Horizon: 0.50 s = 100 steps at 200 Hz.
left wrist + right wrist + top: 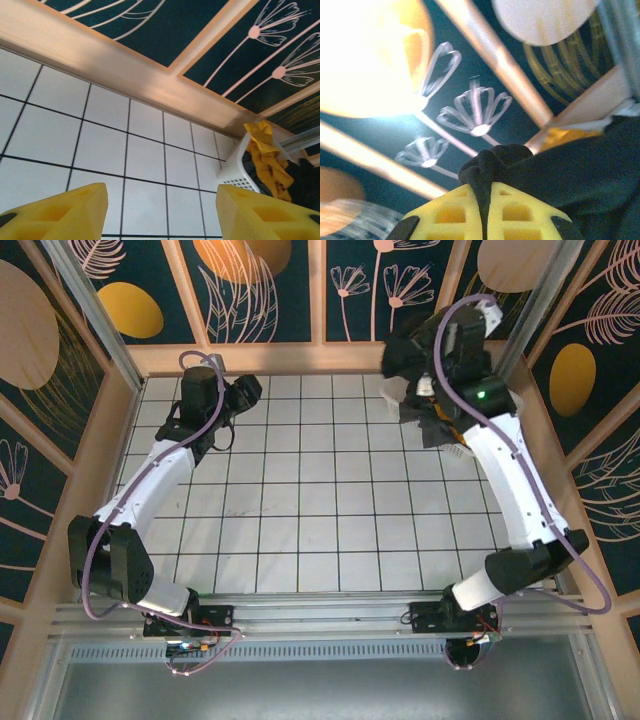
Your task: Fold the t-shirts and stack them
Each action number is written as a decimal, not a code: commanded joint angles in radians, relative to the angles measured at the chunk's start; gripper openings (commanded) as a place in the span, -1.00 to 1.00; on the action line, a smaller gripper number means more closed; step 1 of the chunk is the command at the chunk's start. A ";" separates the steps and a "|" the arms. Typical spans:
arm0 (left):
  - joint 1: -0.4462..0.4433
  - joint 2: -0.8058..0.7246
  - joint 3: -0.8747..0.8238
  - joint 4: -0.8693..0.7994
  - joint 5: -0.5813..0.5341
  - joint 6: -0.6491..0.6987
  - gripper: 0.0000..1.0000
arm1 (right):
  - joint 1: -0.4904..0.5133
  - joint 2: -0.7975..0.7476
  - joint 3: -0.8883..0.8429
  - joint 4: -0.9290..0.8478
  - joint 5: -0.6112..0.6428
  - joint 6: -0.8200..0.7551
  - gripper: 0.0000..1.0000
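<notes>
Black t-shirt (pixel 560 170) was pinched in the right hand (pixel 487 200) by the basket (pixel 234 175), left hand (pixel 162 210) gaping wide. Next it'd probably need spreading flat on the surface (pixel 300 490).

No words, numbers, labels or brand names can be read in any of these pictures. The wall panels (pixel 270 290) have painted flowers and leaves on them, but these are drawings, not letters or signs.

Left gripper (pixel 162 215) fingers spread wide above white tiled table (pixel 145 155). Far right: white basket (pixel 237 172) against wooden rail (pixel 125 65); mustard yellow t-shirt (pixel 267 155) draped over rim, dark cloth (pixel 300 185) beside it
</notes>
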 commanded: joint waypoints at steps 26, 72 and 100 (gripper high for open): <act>-0.004 -0.031 0.054 -0.108 -0.169 0.000 0.23 | 0.260 0.095 -0.180 0.216 -0.195 0.204 -1.00; -0.003 -0.116 0.014 -0.224 -0.317 -0.019 0.35 | 0.308 0.488 0.227 -0.014 -0.673 0.117 0.32; -0.004 -0.151 -0.035 -0.218 -0.189 0.001 0.32 | 0.267 0.460 0.191 -0.023 -0.653 0.066 0.31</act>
